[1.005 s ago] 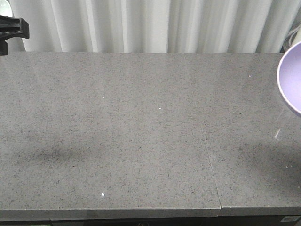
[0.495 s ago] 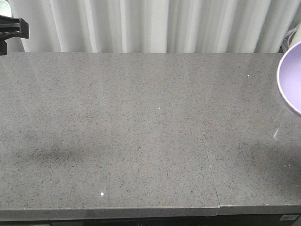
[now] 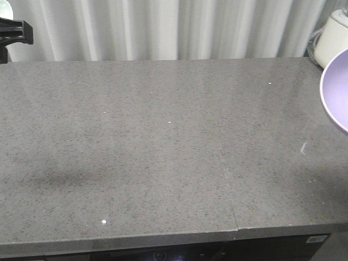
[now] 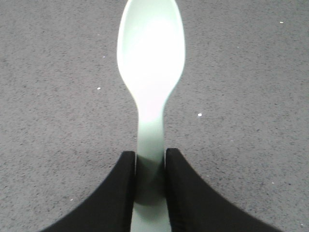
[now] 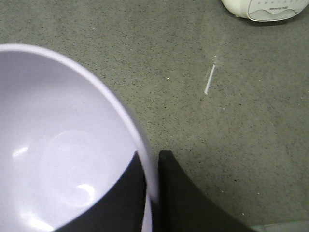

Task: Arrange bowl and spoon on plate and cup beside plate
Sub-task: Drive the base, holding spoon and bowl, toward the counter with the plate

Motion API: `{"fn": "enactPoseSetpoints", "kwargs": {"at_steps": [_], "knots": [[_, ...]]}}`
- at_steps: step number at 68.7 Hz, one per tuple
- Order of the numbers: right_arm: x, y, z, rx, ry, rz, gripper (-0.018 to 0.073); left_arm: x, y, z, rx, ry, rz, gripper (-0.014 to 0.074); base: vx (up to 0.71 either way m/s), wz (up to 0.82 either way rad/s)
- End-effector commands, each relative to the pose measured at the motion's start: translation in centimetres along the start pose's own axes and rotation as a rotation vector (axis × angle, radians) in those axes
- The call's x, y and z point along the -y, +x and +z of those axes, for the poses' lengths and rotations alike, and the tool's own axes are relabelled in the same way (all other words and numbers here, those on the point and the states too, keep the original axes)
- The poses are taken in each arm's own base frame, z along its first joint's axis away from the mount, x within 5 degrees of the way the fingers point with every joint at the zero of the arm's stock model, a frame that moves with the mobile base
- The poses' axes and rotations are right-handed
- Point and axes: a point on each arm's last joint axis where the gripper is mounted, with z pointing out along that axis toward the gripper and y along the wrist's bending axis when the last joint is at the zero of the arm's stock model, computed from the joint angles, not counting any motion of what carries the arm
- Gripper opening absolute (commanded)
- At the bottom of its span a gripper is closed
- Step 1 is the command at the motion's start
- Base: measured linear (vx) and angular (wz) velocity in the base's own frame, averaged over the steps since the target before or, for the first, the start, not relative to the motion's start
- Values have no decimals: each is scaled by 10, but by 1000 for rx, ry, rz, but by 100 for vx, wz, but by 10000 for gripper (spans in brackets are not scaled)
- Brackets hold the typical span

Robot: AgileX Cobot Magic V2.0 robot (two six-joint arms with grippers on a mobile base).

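My left gripper is shut on the handle of the pale mint-green spoon, whose oval head points away from me above the grey counter. My right gripper is shut on the rim of the lavender bowl, with one finger inside and one outside. The bowl hangs over the counter, its hollow open to the right wrist camera. In the front view only the bowl's edge shows, at the far right. The plate and the cup are out of view.
The speckled grey counter fills the front view, with a seam right of centre and white curtains behind. A white appliance stands at the back right corner. A black arm part juts in at the top left.
In the front view the counter has slid left and its seam with it. The white appliance has come into sight at the top right. The bowl stays at the right edge.
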Motion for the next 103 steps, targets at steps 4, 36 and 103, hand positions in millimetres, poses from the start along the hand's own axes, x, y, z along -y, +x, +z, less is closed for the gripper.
{"fn": "enactPoseSetpoints", "kwargs": {"at_steps": [4, 36, 103], "knots": [[1, -10, -10, 99, 14, -9, -6, -3, -7, -16, 92, 25, -5, -6, -3, -21], [1, -10, -10, 99, 14, -9, -6, -3, -7, -16, 92, 25, -5, -6, -3, -40], [1, -10, -10, 99, 14, -9, -6, -3, -7, -16, 92, 25, -5, -6, -4, -49]]}}
